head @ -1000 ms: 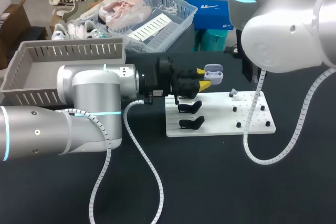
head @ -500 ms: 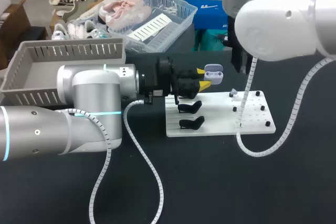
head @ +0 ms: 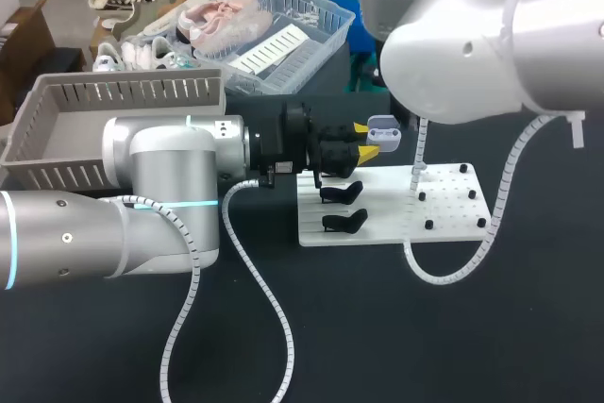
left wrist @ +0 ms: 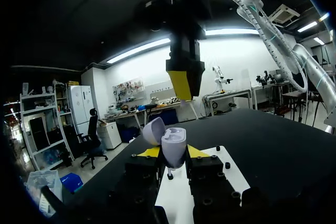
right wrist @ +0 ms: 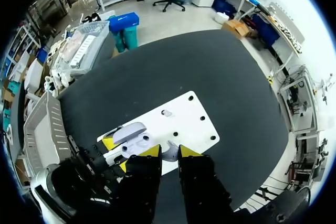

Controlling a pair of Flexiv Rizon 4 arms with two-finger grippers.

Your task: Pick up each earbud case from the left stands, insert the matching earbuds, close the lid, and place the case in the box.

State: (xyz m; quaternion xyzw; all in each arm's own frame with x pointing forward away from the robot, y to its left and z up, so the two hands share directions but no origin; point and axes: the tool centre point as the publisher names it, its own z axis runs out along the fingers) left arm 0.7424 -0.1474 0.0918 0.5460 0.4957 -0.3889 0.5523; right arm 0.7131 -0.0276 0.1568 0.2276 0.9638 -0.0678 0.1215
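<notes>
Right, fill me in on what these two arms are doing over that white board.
The left gripper is shut on an open earbud case, lid up, held over one end of the white board. The right gripper hangs just above it, pinching a white earbud that is not yet in the case. Two black stands on the board are empty, and the grey box stands beside the left arm.

You're looking at a black table (head: 425, 327) carrying a white board (head: 377, 209) (two black stands (head: 342, 193) sitting on it) and a grey box (head: 123, 92).
</notes>
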